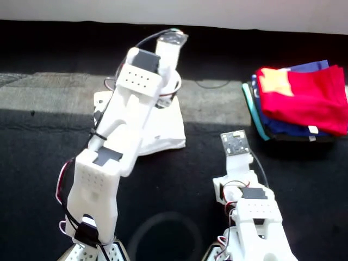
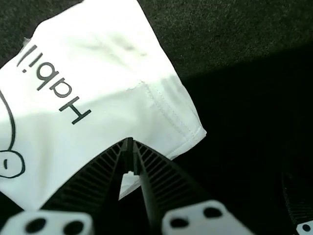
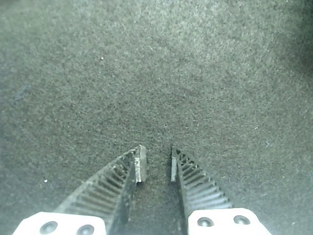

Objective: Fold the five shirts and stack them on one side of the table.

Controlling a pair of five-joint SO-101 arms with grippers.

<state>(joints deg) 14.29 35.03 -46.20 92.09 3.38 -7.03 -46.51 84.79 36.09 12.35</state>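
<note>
The left hand (image 2: 131,151), tips pressed together with no cloth seen between them, is over the white shirt (image 2: 98,83) near its corner; a pinch there could catch one layer and spill the fold; the right hand (image 3: 156,164), tips slightly apart, rests on bare counter (image 3: 146,58) beside that shirt, partly in the path to the stack of folded shirts (image 1: 302,100) well beyond.

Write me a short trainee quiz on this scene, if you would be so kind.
1. True or false: the red shirt lies topmost on the folded pile.
2. Which garment lies beneath the left gripper? A) the white shirt B) a green shirt C) a yellow towel
3. Fill in: the right gripper rests with its jaws ____ on the dark mat.

Key: 1 true; 2 A; 3 open.
</note>
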